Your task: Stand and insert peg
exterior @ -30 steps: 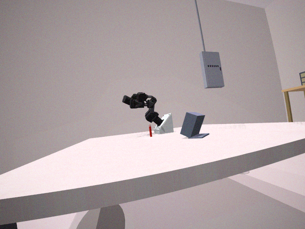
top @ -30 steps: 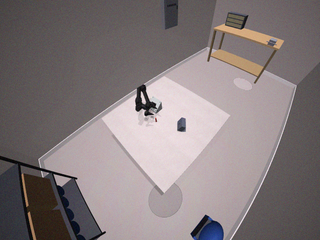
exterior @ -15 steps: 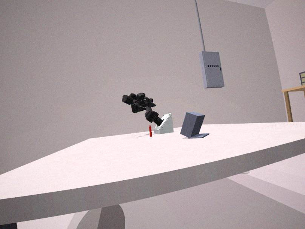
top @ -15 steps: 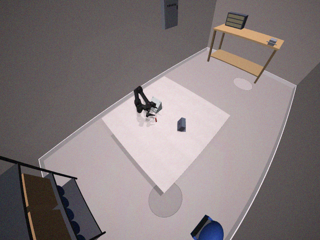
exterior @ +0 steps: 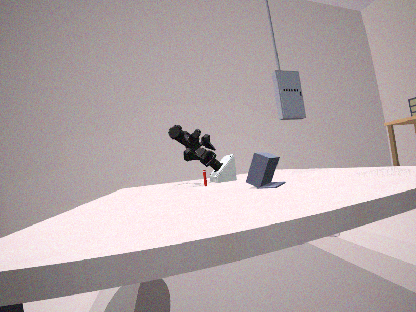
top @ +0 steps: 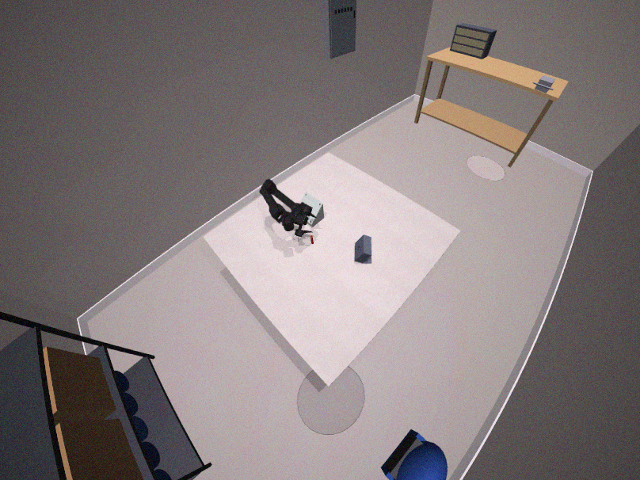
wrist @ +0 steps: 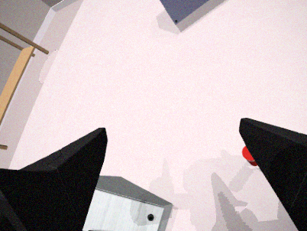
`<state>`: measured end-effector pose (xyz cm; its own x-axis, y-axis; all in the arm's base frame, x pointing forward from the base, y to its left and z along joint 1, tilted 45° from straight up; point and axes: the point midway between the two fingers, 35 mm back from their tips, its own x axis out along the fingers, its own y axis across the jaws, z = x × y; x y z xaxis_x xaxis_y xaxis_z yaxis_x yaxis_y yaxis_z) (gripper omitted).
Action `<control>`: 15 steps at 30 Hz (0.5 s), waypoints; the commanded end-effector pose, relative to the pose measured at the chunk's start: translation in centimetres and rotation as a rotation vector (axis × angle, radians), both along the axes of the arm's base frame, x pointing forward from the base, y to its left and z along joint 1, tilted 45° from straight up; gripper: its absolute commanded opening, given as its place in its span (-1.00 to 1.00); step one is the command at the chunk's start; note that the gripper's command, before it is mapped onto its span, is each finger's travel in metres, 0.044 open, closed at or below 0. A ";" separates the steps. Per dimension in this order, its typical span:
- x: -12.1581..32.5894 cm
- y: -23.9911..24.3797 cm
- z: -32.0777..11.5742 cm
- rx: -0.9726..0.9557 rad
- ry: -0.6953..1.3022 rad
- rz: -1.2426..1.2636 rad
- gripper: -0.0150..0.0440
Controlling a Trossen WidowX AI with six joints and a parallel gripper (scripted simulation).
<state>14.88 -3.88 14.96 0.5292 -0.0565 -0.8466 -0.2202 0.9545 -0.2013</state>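
Observation:
The red peg (top: pixel 312 239) (exterior: pixel 205 178) (wrist: pixel 248 153) stands upright on the table (top: pixel 330 320) (exterior: pixel 168 221), white band near its top. My gripper (top: pixel 314 224) (wrist: pixel 173 129) is wide open and empty, raised above the table and pointing down. In the wrist view the peg's red top shows beside the right finger, which partly covers it. The blue-grey sloped panel (top: pixel 363 249) (exterior: pixel 262 169) (wrist: pixel 187 8) stands apart from the peg, farther from the arm. Only its lower edge shows at the top of the wrist view, and its hole is out of that view.
A pale sloped block (top: pixel 314 202) (exterior: pixel 229 171) (wrist: pixel 122 210) stands close beside the arm base, near the peg. Shadows of the arm lie around the peg. A wooden bench (top: pixel 496 70) (exterior: pixel 403 121) and a wall cabinet (top: pixel 342 31) (exterior: pixel 290 95) are off the table.

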 end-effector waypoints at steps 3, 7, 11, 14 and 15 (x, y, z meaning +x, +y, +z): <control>-0.4 -0.6 -1.0 -0.020 0.182 -0.087 1.00; -0.7 -1.1 -1.5 -0.064 0.294 -0.136 1.00; -0.8 -1.6 -1.7 -0.129 0.393 -0.180 1.00; -0.7 -1.7 -1.9 -0.188 0.454 -0.187 1.00; -0.7 -1.8 -1.9 -0.209 0.472 -0.192 1.00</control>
